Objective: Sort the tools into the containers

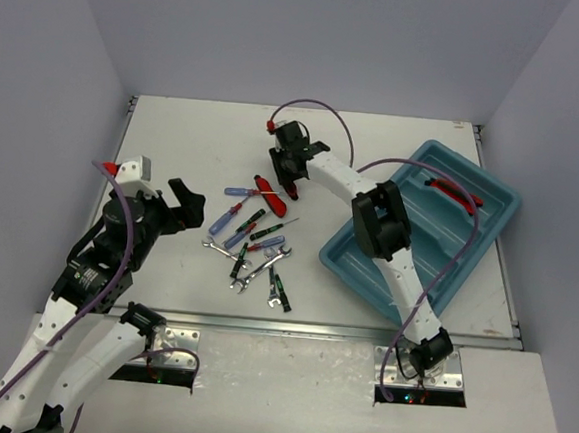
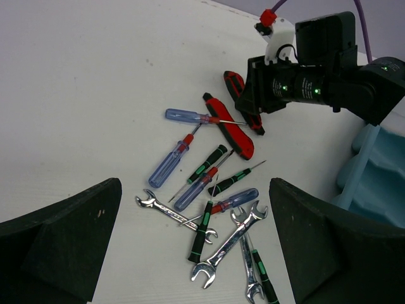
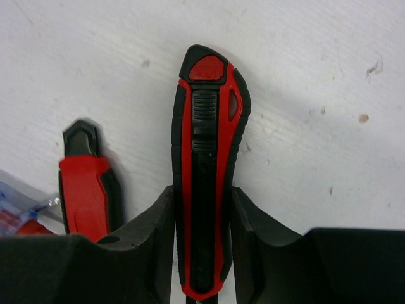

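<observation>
The red utility knife (image 3: pixel 205 126) lies flat on the white surface (image 1: pixel 175 137), at the far edge of the heap of things to sort. The right tool (image 3: pixel 202 196) has it between its two pads. The jaws stand narrow, and in the wrist view each pad seems to press one long side of the handle. The knife is not yet lifted.

Just beside it lies a second red knife (image 3: pixel 85 190), apart from the pads. Nearer to the arms, the screwdrivers (image 2: pixel 168 163) and the silver wrenches (image 2: pixel 228 244) lie mixed, some crossing each other. The left tool (image 1: pixel 186 204) hangs to the left of this heap, its jaws wide and with nothing in them.

The teal tray (image 1: pixel 352 254) sits to the right, well apart from the knife, and two red-handled pieces are already in a far compartment.

I judge the step in hand is the grasp of the knife, early in the sorting. The next move needs a straight lift, then a carry to the right over the tray rim, probably to the compartment with the other red pieces.
</observation>
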You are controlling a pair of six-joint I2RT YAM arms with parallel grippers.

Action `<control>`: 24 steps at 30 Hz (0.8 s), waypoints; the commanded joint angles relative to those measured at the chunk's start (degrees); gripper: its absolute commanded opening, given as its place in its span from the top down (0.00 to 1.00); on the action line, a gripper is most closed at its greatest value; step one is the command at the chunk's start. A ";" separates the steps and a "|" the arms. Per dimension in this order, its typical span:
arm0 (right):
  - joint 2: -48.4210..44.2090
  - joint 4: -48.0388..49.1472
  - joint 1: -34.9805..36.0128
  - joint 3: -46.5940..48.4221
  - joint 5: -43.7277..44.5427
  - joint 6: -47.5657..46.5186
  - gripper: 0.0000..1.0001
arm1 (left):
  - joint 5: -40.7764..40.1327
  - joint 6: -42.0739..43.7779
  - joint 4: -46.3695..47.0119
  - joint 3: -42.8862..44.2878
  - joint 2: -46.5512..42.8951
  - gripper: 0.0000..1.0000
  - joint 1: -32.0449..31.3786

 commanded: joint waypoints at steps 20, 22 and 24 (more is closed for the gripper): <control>-53.53 42.20 -27.40 -60.96 2.55 -62.70 1.00 | 3.97 0.78 3.65 -0.40 -1.79 0.00 0.05; -55.77 50.24 -33.03 -65.78 7.63 -63.39 1.00 | 4.87 0.92 3.74 -0.40 -1.78 0.00 -0.30; -56.58 52.37 -35.17 -69.70 8.97 -64.36 1.00 | 4.95 0.92 3.69 -0.40 -2.39 0.00 -0.54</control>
